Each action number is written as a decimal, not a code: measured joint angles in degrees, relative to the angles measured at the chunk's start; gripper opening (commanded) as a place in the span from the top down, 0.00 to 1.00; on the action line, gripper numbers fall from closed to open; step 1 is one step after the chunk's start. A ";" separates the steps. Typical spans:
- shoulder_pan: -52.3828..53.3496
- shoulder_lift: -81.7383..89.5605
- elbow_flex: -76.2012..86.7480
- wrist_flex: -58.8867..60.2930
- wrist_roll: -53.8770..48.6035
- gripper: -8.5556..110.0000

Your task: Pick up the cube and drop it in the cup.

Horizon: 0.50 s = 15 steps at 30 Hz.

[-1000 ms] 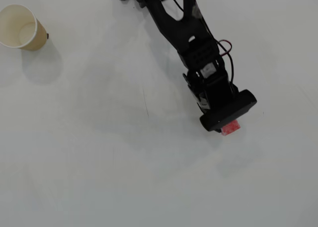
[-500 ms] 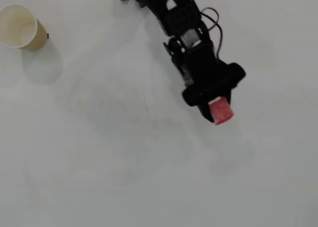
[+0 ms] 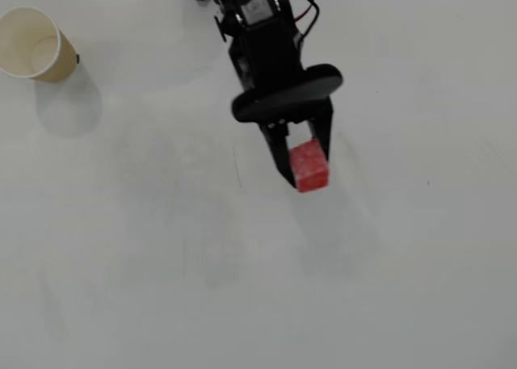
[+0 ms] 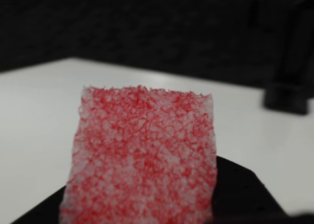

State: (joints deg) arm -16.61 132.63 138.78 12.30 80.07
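Between the jaws (image 3: 306,174), the cube (image 3: 309,165) shows no writing.

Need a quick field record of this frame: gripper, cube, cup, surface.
gripper: shut on the cube, fingers pointing toward the bottom of the overhead view
cube: red, speckled whitish, held between the jaws; fills the lower middle of the wrist view
cup: upright, top-left corner of the overhead view, looks empty
cube vs cup: far apart; cup lies up and left of the cube in the overhead view
table: plain white
task stage: cube gripped, not yet over the cup
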 measured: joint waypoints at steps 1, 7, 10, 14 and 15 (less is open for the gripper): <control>1.23 1.14 0.70 0.00 -0.18 0.93; 9.67 7.82 6.59 0.00 -0.26 0.93; 14.77 11.34 9.23 0.00 -0.26 0.93; 21.80 15.38 9.84 0.00 -0.26 0.93; 23.38 16.08 9.84 0.00 -0.26 0.93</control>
State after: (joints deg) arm 6.77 148.71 148.62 12.30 79.80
